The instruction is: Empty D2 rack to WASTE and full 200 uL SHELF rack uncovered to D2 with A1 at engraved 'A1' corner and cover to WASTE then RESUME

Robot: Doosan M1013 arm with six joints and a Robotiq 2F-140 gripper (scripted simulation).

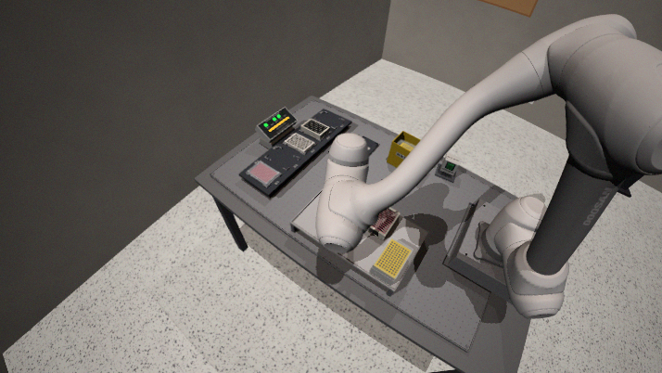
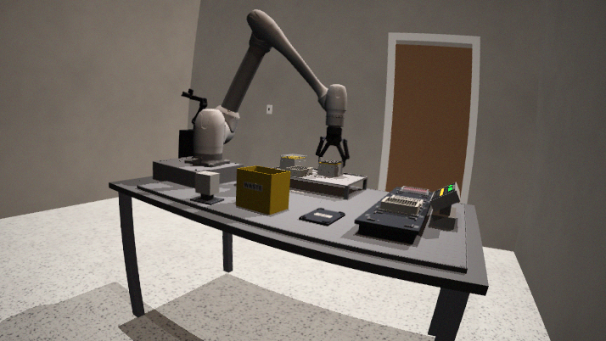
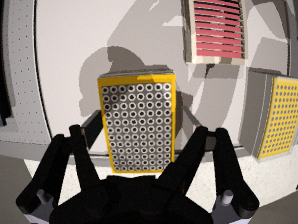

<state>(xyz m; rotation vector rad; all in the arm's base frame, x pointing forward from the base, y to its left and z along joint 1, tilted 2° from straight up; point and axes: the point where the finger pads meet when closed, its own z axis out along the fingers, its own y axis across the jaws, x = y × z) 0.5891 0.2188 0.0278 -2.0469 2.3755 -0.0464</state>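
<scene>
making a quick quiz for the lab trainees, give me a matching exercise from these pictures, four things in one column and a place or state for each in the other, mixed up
Things:
1. gripper
2. yellow-rimmed rack with pale rings on grey
3. red rack
4. waste bin

Places or states:
A. yellow box labelled WASTE, on the table in front of the shelf
B. open, holding nothing, fingers either side of a rack
C. on the shelf, directly under the gripper
D. on the shelf, farther from the gripper, its top in red stripes

Pairs: 1-B, 2-C, 3-D, 4-A
</scene>
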